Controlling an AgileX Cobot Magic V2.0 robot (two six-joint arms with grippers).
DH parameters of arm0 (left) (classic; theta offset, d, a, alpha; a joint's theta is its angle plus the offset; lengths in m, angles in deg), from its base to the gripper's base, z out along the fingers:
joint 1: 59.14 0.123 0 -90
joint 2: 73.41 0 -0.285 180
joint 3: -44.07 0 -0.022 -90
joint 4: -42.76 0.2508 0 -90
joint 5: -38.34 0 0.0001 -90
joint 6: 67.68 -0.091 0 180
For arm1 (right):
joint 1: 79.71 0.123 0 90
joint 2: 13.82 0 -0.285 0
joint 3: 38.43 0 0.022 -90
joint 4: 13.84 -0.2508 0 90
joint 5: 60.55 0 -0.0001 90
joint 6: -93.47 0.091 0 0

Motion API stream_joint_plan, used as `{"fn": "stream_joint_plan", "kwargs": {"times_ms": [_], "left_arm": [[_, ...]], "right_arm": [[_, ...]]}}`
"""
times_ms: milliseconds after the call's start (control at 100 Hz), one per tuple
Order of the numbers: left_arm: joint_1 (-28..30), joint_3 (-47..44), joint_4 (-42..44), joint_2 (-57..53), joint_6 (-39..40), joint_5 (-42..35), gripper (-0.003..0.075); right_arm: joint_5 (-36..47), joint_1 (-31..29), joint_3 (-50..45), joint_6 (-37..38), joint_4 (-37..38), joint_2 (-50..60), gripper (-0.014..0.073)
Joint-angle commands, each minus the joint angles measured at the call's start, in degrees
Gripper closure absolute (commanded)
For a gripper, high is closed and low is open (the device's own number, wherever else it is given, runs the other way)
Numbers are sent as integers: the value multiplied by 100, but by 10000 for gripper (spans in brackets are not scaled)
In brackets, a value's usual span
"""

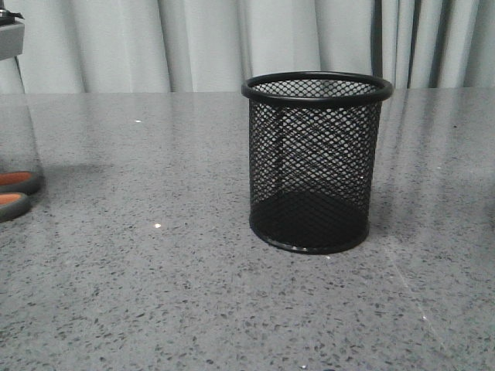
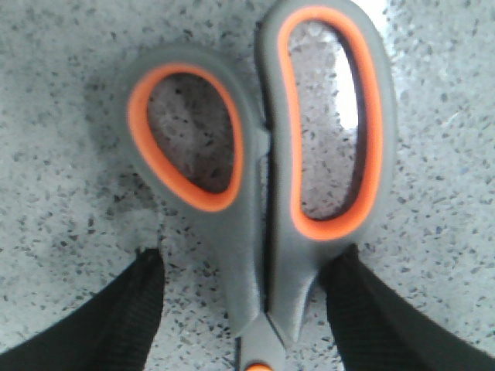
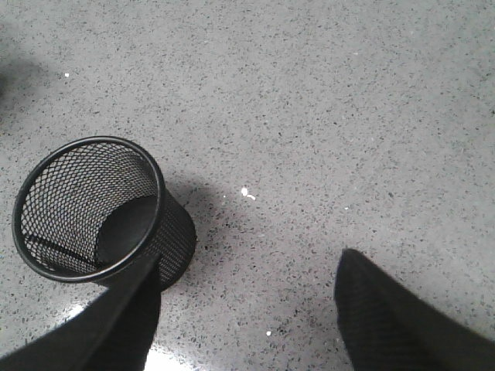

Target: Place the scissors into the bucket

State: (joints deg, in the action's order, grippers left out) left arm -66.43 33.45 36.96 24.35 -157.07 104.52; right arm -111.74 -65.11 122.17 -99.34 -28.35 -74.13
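Note:
The scissors (image 2: pixel 267 232) lie flat on the speckled grey table, their grey loop handles lined in orange; the orange pivot shows at the picture's edge and the blades are hidden. My left gripper (image 2: pixel 249 290) is open, one finger on each side of the handles' neck, the left one clearly apart from it. In the front view only the scissors' handle ends (image 1: pixel 15 193) show at the far left. The bucket (image 1: pixel 315 162), a black wire-mesh cup, stands upright at centre right with nothing in it. My right gripper (image 3: pixel 251 282) hangs open next to the bucket (image 3: pixel 93 209), holding nothing.
Pale curtains (image 1: pixel 232 42) close off the back of the table (image 1: pixel 155 294). A grey part of the robot (image 1: pixel 9 35) shows at the top left corner. Small white specks (image 3: pixel 246 192) lie on the table near the bucket.

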Motion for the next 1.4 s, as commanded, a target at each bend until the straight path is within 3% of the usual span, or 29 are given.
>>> {"fn": "stream_joint_plan", "kwargs": {"times_ms": [0,110,760,900,1080,1390], "left_arm": [[-33,160,-127,-164,-13,186,302],[-33,160,-127,-164,-13,488,302],[-33,160,-344,65,-34,303,307],[-33,160,-344,65,-34,381,430],[-33,160,-344,65,16,409,720],[-33,160,-344,65,38,591,739]], "right_arm": [[363,0,181,-72,-13,24,158],[363,0,181,-72,-13,24,158],[353,0,181,-72,-13,24,158],[353,0,181,-72,-13,24,158],[353,0,181,-72,-13,24,158],[363,0,181,-72,-13,24,158]]}}
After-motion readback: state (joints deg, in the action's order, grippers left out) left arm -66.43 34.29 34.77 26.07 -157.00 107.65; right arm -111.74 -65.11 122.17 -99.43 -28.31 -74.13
